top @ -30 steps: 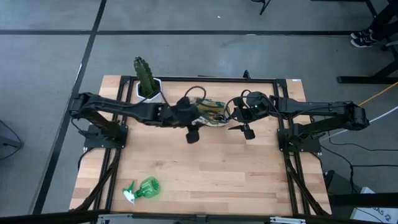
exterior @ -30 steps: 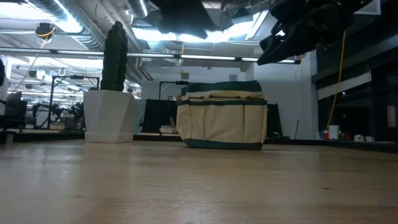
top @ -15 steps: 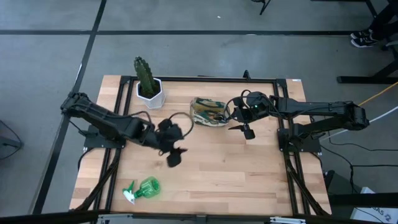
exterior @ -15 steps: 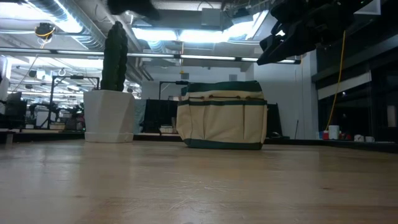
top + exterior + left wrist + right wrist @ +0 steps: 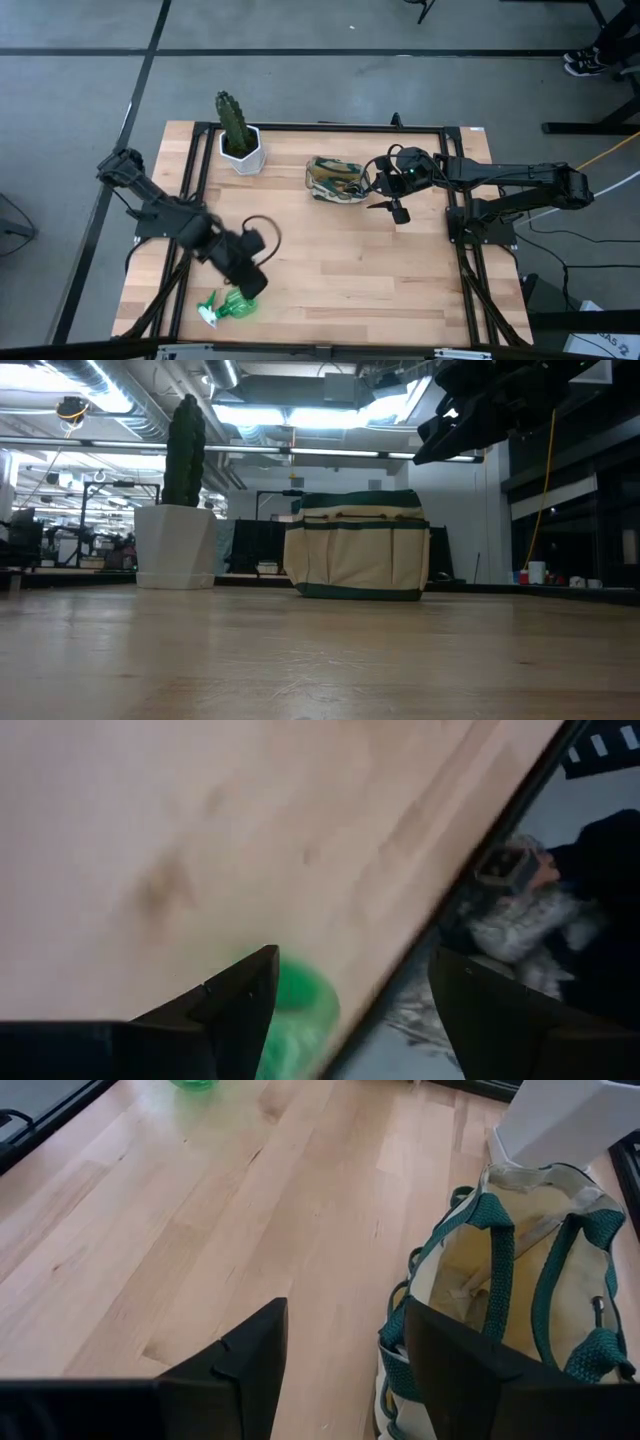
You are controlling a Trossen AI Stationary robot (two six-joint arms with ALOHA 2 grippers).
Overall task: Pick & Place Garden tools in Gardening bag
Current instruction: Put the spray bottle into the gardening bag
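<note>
Tabletop: spray bottle [image 5: 228, 305] lies sideways (nozzle seemingly leftward); left gripper [image 5: 250, 287] partly open, empty, above it.

I can't make out any writing, label, brand, number or sign from my station: nothing readable on the gardening bag [image 5: 357, 546], the green spray bottle [image 5: 230, 305], the white pot [image 5: 176, 546], or the room behind.

Spray bottle [image 5: 230, 304] well below open left gripper [image 5: 250, 288], not between its fingers. Gardening bag [image 5: 335, 179] beside right gripper [image 5: 398, 208].
</note>
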